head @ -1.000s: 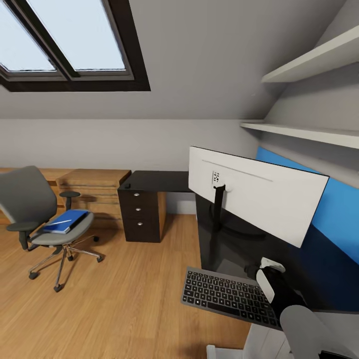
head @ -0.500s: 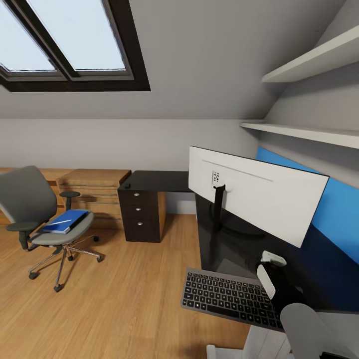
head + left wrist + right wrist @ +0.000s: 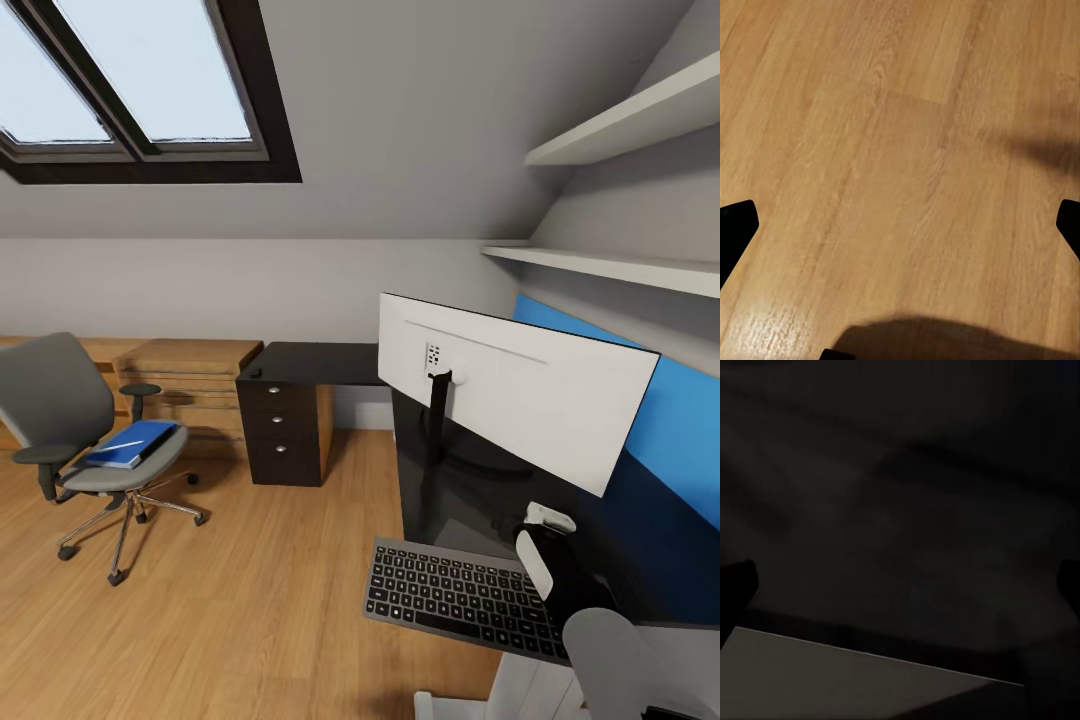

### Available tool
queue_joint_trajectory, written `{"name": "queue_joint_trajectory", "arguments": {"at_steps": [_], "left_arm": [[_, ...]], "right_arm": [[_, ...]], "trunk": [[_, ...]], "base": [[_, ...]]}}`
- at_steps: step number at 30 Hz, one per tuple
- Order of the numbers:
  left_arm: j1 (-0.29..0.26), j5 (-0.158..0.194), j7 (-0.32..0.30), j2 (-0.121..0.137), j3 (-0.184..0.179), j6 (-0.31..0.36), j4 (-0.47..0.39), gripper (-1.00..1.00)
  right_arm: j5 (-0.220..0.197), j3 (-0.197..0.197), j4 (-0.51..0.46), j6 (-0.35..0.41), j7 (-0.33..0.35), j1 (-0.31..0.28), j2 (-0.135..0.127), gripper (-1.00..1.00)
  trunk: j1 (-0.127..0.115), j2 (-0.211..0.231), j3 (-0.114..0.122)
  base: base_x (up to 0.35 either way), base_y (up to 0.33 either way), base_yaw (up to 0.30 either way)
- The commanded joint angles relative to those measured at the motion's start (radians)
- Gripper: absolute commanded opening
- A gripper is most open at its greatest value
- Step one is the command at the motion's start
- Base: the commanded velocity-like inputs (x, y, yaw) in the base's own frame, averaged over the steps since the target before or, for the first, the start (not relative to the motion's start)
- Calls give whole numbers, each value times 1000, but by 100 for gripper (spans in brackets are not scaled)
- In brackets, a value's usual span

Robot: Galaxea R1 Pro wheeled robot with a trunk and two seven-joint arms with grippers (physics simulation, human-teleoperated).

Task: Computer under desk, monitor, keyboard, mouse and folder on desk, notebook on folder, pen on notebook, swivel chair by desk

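Nearby, monitor [image 3: 510, 395] behind keyboard [image 3: 455, 592]

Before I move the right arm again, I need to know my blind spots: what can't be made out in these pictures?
- Right gripper, head view: the arm's own body hides whether it is open or shut.
- Grey-framed black-keyed keyboard, head view: its right end is behind the arm.
- Wide white-backed monitor, head view: screen side faces away.
- Bright-blue folder on the grey swivel chair: too small to tell what lies on it.
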Motion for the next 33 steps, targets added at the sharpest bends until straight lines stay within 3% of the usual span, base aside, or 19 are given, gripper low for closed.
{"name": "queue_joint_trajectory", "arguments": {"at_steps": [1,8,22,33], "left_arm": [[0,11,7,1,-6,-5,-1,100],[0,11,7,0,-6,-5,-1,100],[0,11,7,1,-6,-5,-1,100],[0,11,7,2,-5,-5,-1,100]], "right_arm": [[-11,1,-2,3,-6,0,0,100],[-11,1,-1,4,-6,0,0,100],[-10,1,-1,4,-6,0,0,100],[-10,3,1,4,-6,0,1,100]], "trunk": [[0,-1,-1],[0,-1,-1],[0,-1,-1],[0,-1,-1]], "base": [[0,0,0],[0,0,-91],[0,0,-238],[0,0,-45]]}}
